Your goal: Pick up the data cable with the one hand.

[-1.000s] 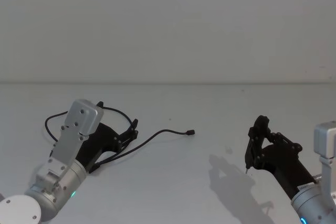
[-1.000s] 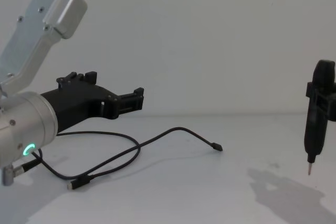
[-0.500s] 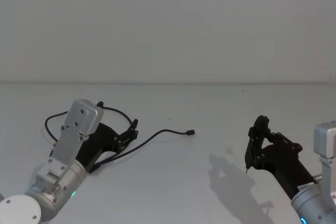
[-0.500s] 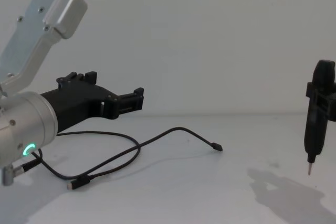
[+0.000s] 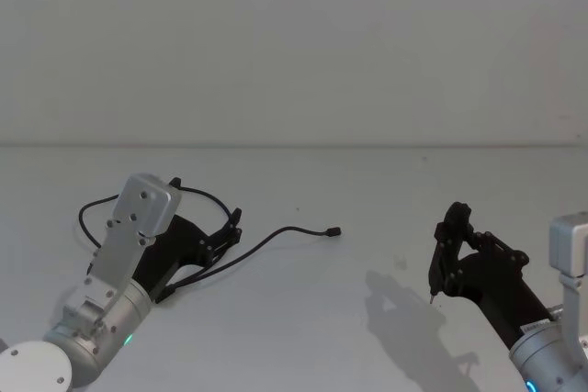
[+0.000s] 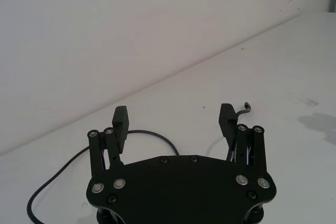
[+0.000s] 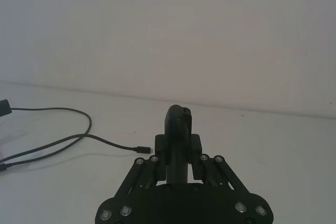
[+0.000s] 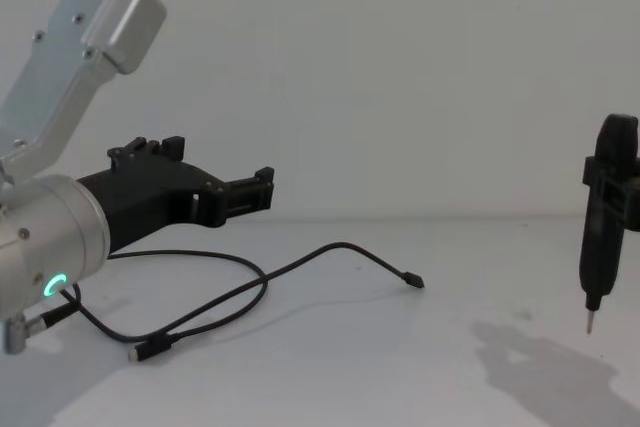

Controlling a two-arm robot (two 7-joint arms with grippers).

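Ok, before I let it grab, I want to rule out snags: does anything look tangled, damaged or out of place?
Nothing stands out. The data cable lies loose on the table in an open curve, no knots visible, below the open left end effector. The right end effector holds a black tool, apart to the right.

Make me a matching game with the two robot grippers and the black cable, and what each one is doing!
Things:
1. left gripper
2. right gripper
3. data cable

States:
A. lies curled and loose on the white table
B. open, raised beside the cable's loop
C. holding a black tool, its tip down, far from the cable

Right pairs: 1-B, 2-C, 3-A
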